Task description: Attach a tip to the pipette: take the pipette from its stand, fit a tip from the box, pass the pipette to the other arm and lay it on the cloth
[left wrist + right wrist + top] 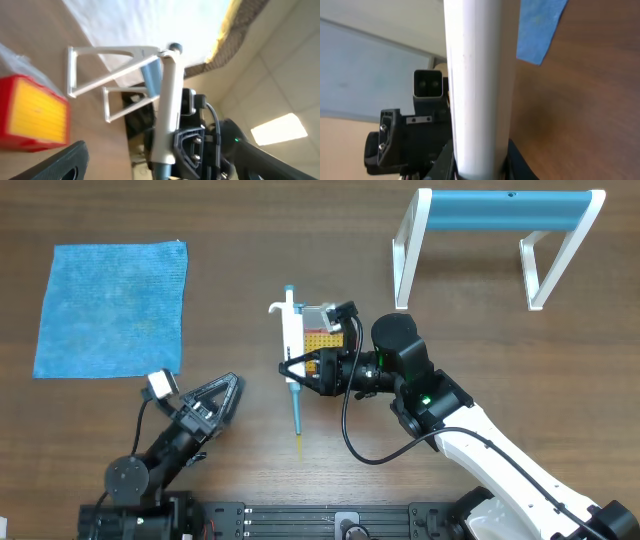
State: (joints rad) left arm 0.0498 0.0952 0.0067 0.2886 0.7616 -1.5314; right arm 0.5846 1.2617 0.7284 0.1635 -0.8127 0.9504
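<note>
Right pincer: clamped on the white body of the pipette, at about mid-length. The plunger end projects from one side of the pincer, away from the arm bases. The slim shaft projects from the opposite side and carries a yellow tip at its end.

The tip box sits just beside the right pincer and is partly covered by it in the top view. The stand is well apart from this pincer, on the side away from the left arm.

Left pincer: fingers spread wide, holding nothing. It is near the pipette shaft, apart from it.

The blue cloth lies flat on the table, beyond the left pincer and well apart from the right pincer.
</note>
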